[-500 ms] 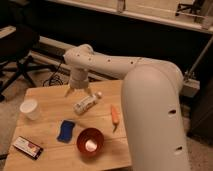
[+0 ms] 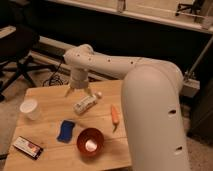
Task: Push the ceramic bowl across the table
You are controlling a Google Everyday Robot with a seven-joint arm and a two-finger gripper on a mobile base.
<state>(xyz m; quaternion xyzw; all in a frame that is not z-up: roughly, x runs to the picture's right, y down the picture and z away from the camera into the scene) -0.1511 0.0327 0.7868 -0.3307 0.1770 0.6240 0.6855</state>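
The ceramic bowl [image 2: 90,142], round, glossy and orange-red with a pale glint inside, sits near the front edge of the small light wooden table [image 2: 47,102]. My gripper [image 2: 79,93] hangs from the white arm over the table's far middle, pointing down, just above a white bottle [image 2: 85,104] lying on its side. The gripper is well behind the bowl and not touching it. Its two fingers are spread apart and hold nothing.
A white paper cup [image 2: 30,109] stands at the table's left. A blue sponge [image 2: 66,130] lies left of the bowl. A carrot [image 2: 115,115] lies to the right. A flat packet [image 2: 28,147] sits at the front left corner. A black office chair [image 2: 17,50] stands beyond the table.
The gripper has not moved; the objects on the table have not moved.
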